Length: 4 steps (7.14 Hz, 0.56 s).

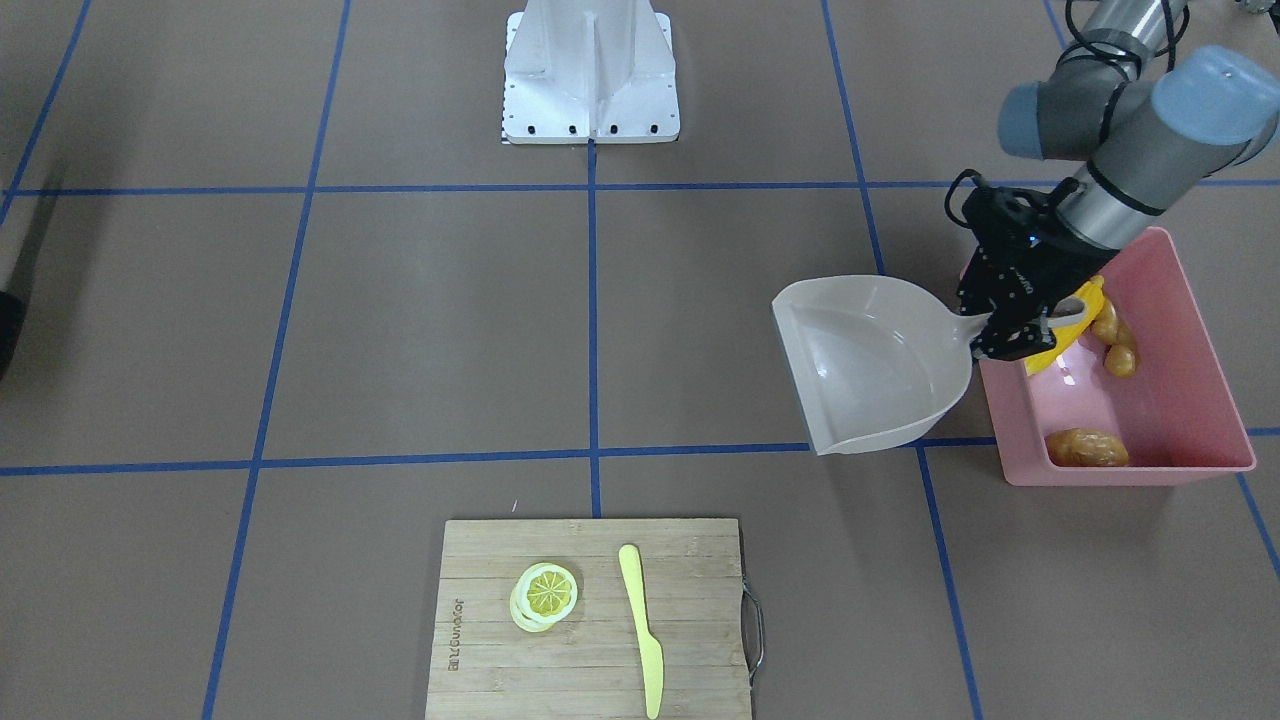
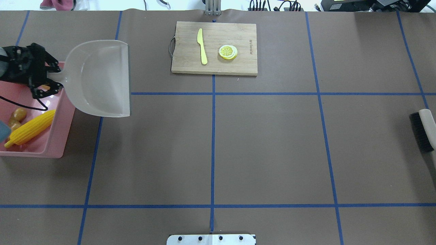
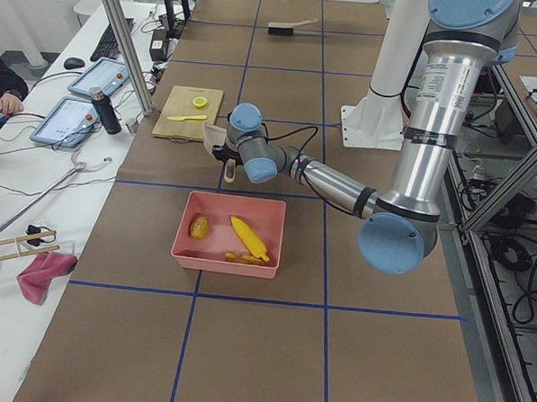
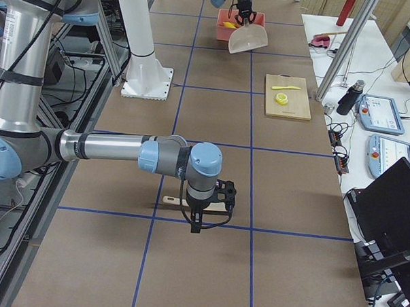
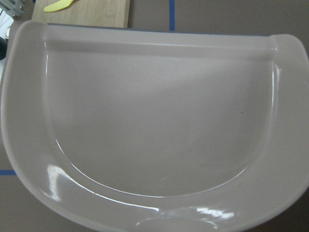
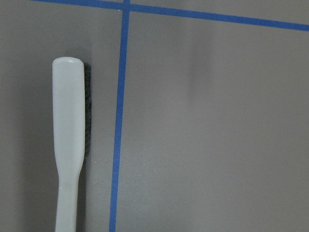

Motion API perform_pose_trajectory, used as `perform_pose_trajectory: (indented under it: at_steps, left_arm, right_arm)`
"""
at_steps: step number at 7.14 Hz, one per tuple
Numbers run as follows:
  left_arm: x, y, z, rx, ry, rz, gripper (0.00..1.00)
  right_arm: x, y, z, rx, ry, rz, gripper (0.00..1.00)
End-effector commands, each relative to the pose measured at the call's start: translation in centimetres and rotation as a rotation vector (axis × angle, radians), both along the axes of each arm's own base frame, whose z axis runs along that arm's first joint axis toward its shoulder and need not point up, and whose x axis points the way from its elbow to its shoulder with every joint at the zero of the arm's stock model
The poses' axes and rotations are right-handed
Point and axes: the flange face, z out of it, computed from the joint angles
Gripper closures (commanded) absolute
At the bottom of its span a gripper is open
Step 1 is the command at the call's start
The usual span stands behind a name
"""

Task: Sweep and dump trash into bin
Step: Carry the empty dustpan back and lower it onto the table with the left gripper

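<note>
The left tool (image 1: 1010,338), clamped on the empty dustpan (image 1: 870,365), could snag the pink bin (image 1: 1120,474) just below it when retreating.

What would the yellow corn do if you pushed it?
The corn looks long and round, so it would probably roll sideways. The pink tub's walls would likely stop it soon. It seems a light plastic toy, so a gentle push may do.

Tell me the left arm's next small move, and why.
Probably have the left gripper set the empty beige plastic dustpan down beside the pink plastic bin: the yellow corn cob, brown potato and tan ginger root already lie inside.
</note>
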Motion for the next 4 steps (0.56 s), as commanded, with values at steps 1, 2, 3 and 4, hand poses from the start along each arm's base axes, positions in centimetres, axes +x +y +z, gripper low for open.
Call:
perform_pose_trajectory:
  at_steps: [1, 2, 3, 4]
  left_arm:
    - [7.3, 1.3, -4.3, -0.054, -0.029, 0.088, 1.0]
    - [10.1, 2.6, -4.7, -0.076, -0.03, 0.124, 1.0]
    - [13.2, 3.6, -4.3, -0.1, -0.039, 0.16, 1.0]
    - [15.3, 4.0, -5.2, -0.102, -0.036, 0.187, 1.0]
  right_arm:
    - [0.1, -0.2, -0.3, 0.006, 0.01, 0.001, 0.0]
    - [0.1, -0.1, -0.2, 0.002, 0.012, 0.004, 0.0]
    - [0.1, -0.1, -0.1, -0.001, 0.011, 0.006, 0.0]
    - [0.1, -0.2, -0.3, 0.001, 0.008, 0.007, 0.0]
